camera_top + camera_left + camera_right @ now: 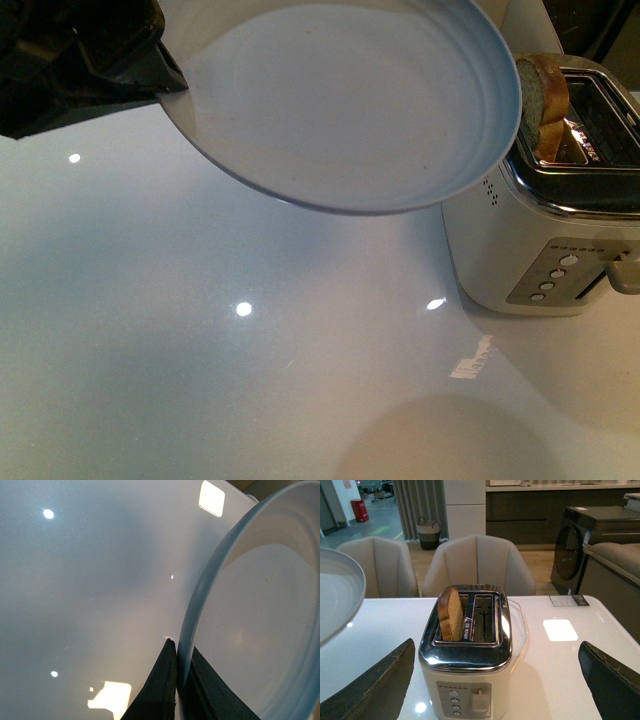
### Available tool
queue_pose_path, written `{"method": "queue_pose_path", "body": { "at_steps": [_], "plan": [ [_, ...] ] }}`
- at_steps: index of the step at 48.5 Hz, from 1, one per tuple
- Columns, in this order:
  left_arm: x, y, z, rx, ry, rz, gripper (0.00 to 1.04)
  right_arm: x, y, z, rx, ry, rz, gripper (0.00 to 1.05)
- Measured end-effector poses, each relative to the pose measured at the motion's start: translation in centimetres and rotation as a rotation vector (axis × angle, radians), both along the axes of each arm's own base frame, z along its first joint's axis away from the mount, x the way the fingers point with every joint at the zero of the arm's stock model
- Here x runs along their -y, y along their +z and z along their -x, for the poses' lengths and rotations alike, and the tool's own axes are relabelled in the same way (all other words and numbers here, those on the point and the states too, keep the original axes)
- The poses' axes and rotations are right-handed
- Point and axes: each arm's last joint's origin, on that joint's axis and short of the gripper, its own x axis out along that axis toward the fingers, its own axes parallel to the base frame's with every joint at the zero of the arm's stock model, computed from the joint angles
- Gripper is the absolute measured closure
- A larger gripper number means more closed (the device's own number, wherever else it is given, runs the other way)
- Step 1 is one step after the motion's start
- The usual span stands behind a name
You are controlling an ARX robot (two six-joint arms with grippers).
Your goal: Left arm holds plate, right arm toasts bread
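Note:
My left gripper [165,75] is shut on the rim of the pale grey-white plate [350,100] and holds it tilted in the air, next to the toaster. In the left wrist view the black fingers [160,685] pinch the plate's rim [192,615]. The plate is empty. The bread [542,95], a brown slice with a darker crust, stands upright in one slot of the cream and chrome toaster [560,230] and sticks out of the top; it also shows in the right wrist view [450,614]. My right gripper [495,680] is open, its jaws wide apart on either side of the toaster [466,680], short of it.
The toaster's second slot [485,617] is empty. Its lever [480,702] and several buttons [454,702] face my right wrist camera. The white glossy table [200,360] lies under the plate. Beige chairs [477,562] stand beyond the table's far edge.

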Motion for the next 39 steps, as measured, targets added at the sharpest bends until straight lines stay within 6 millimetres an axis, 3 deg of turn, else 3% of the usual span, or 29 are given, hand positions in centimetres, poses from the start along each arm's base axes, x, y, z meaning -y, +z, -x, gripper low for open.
{"method": "queue_pose_path", "body": {
  "at_steps": [11, 20, 28, 39],
  "plan": [
    [-1.8, 1.1, -0.7, 0.033, -0.024, 0.008, 1.02, 0.0, 0.0, 0.0, 0.001, 0.0, 0.0, 0.09],
    [-6.2, 0.7, -2.5, 0.04, 0.048, -0.004, 1.02, 0.0, 0.0, 0.0, 0.001, 0.0, 0.0, 0.09],
    [-10.5, -1.9, -4.4, 0.012, 0.139, 0.01, 1.02, 0.0, 0.0, 0.0, 0.001, 0.0, 0.0, 0.09],
    [-15.1, -7.3, -6.3, -0.075, 0.276, 0.048, 1.02, 0.0, 0.0, 0.0, 0.001, 0.0, 0.0, 0.09]
  ]
}}
